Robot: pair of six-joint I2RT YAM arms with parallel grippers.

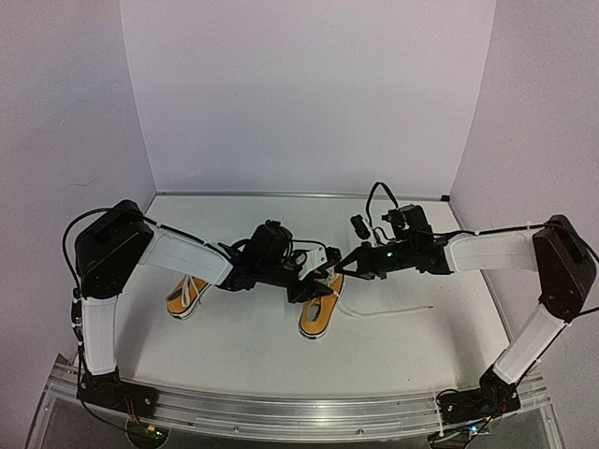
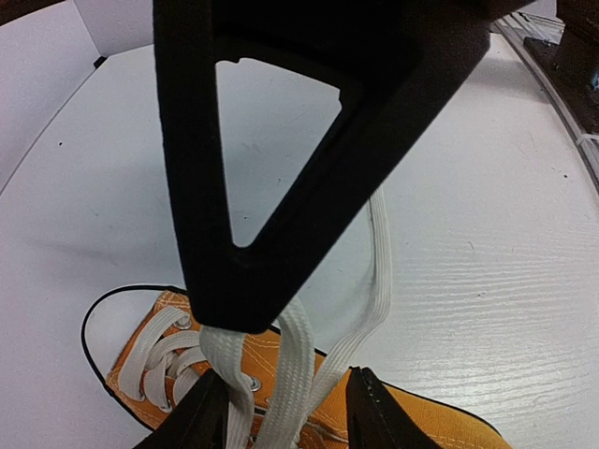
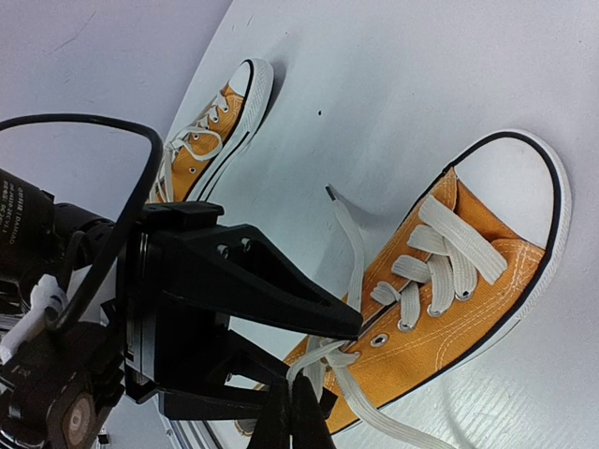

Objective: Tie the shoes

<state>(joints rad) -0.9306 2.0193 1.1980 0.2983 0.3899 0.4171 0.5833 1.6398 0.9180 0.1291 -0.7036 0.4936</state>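
Right gripper [image 3: 292, 398] looks pressed together on a strand of flat white lace [image 2: 379, 271] just above the eyelets of the orange-yellow canvas low-top sneaker with a white toe cap [image 1: 316, 318], mid-table; left gripper [image 2: 285, 402] is spread, with strands running between its fingers. I judge we're making the bow, a loop held over the first knot; next the left must close on its own strand, then cross. The overhead shows a lace end trailing right across the white table [image 1: 402, 365]; the matching second sneaker [image 1: 187, 297] lies well apart, left.
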